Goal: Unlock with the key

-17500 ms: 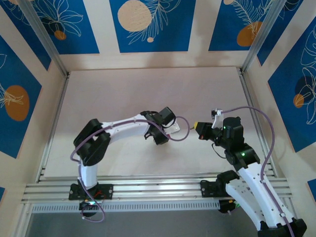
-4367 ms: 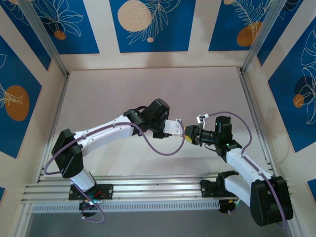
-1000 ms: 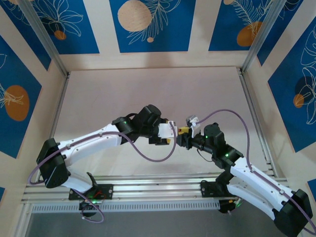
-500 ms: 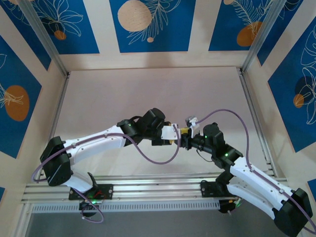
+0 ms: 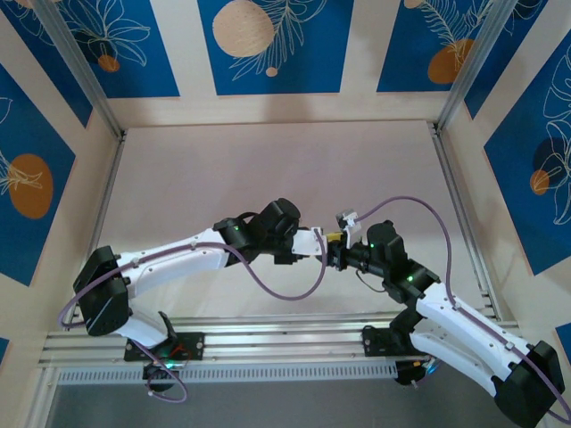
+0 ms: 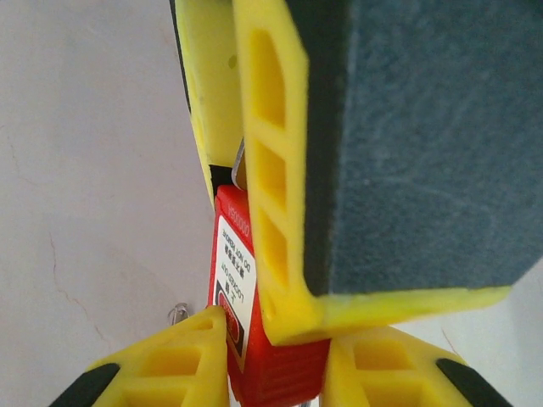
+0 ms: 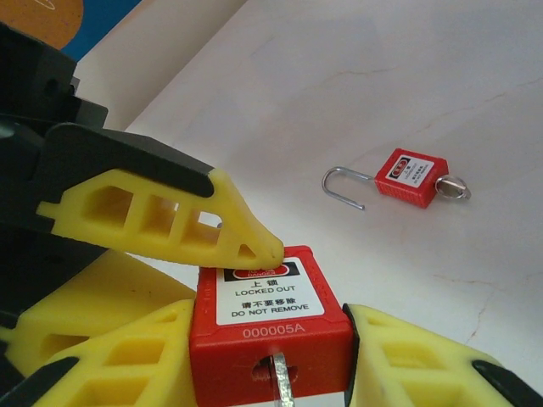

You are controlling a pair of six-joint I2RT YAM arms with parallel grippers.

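Closest to me, along the aluminium rail [image 5: 285, 343] at the table's near edge, the two arms rise from their bases and lean in toward each other, a purple cable [image 5: 277, 281] sagging under the left one. They meet nose to nose over the middle of the table [image 5: 268, 160]. The right gripper [image 5: 332, 256] has its yellow fingers [image 7: 424, 360] closed on either side of a red padlock [image 7: 270, 309], which it holds with the white label [image 7: 270, 292] facing up. On the padlock's end face toward that wrist, a metal piece [image 7: 280, 381] stands in a slot; I can't tell whether it is a key or part of the shackle. Coming from the other side, the left gripper [image 5: 314, 242] has its fingers drawn close together, leaving a narrow gap. One fingertip [image 7: 250, 244] rests on the far top edge of the padlock. A metal sliver [image 6: 238, 170] shows between the right gripper's fingers, right at the padlock's end, beside the grey pad [image 6: 416, 144]. Farther out, a second padlock [image 7: 411, 178] lies flat on the table, well apart from the grippers. Its shackle [image 7: 339, 188] is swung open and a silvery key [image 7: 454, 186] sticks out of the opposite end. Beyond stand blue wall panels [image 5: 268, 45].
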